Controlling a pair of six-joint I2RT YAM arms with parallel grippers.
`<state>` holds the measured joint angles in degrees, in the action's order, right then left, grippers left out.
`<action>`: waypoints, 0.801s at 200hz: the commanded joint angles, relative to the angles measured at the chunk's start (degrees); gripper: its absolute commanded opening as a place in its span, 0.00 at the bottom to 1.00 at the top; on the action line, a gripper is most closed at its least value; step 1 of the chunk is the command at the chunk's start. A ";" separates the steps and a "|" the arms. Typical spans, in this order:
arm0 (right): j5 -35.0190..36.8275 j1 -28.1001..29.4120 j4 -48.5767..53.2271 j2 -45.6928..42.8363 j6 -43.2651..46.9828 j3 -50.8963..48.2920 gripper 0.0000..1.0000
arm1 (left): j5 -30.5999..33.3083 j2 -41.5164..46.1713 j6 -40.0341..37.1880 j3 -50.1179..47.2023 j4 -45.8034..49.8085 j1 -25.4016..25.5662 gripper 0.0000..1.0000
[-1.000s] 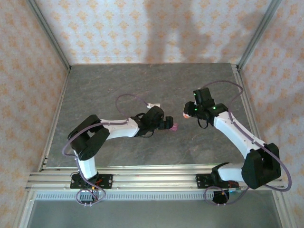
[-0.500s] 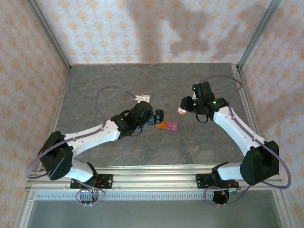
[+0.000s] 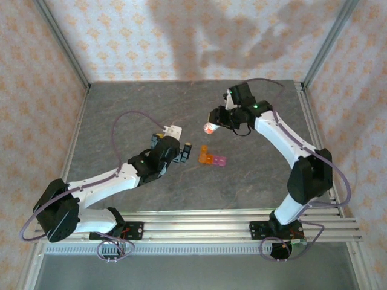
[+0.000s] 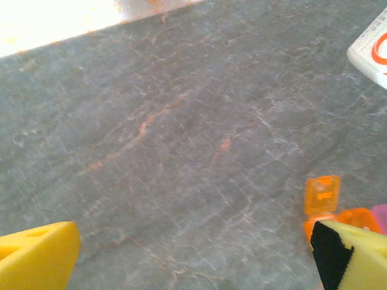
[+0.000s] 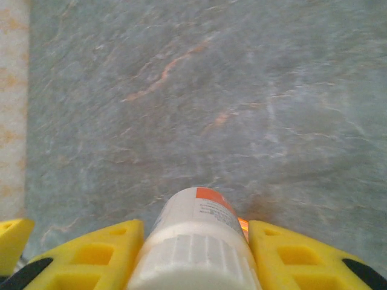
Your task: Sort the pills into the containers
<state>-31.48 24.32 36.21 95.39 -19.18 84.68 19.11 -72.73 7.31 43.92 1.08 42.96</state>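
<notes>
**A:** State of the left fingers [image 3: 185, 153]?
**B:** Spread wide, nothing between them. They sit well above the bench [image 3: 121, 115]. In the left wrist view, the yellow pads are at the two bottom corners with bare grey stone between them.

**A:** And the containers [image 3: 211, 160]?
**B:** Flat on the bench, mid-table, between the two arms. It's a short strip of joined cells, with the orange end toward the left fingers and the pink end away from them. The strip is well below the left fingertips. They don't touch.

**A:** Any lid open?
**B:** An orange flap [image 4: 322, 194] lies on the far side of the orange end cell, tipped back. In the left wrist view, the right pad covers part of the orange cells. The cells are too small to see what's inside.

**A:** Right fingers [image 3: 216, 122]?
**B:** Clamped on the white bottle [image 3: 209, 127], one yellow pad on each side of its body. The bottle lies roughly horizontal, and the end with the orange band points away from the wrist. It's held off the bench, farther from the arm bases than the strip and apart from it.

**A:** What's under the bottle?
**B:** Grey bench in the right wrist view, with a patterned wall at the left edge.
</notes>
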 commanded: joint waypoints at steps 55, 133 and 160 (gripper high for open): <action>-10.45 1.61 10.45 14.21 4.77 19.83 0.34 | -23.80 -0.85 -13.37 -1.21 -13.14 -9.98 1.00; -13.57 3.51 12.04 15.09 4.07 22.96 0.34 | -32.85 -6.48 -13.22 -7.11 -31.63 -13.69 1.00; -13.04 4.79 12.23 15.16 3.90 23.00 0.34 | -33.21 -8.03 -13.03 -6.43 -33.49 -13.69 1.00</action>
<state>-43.79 27.81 47.09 111.18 -15.38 105.78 -11.86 -79.92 -5.06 36.91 -26.15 29.56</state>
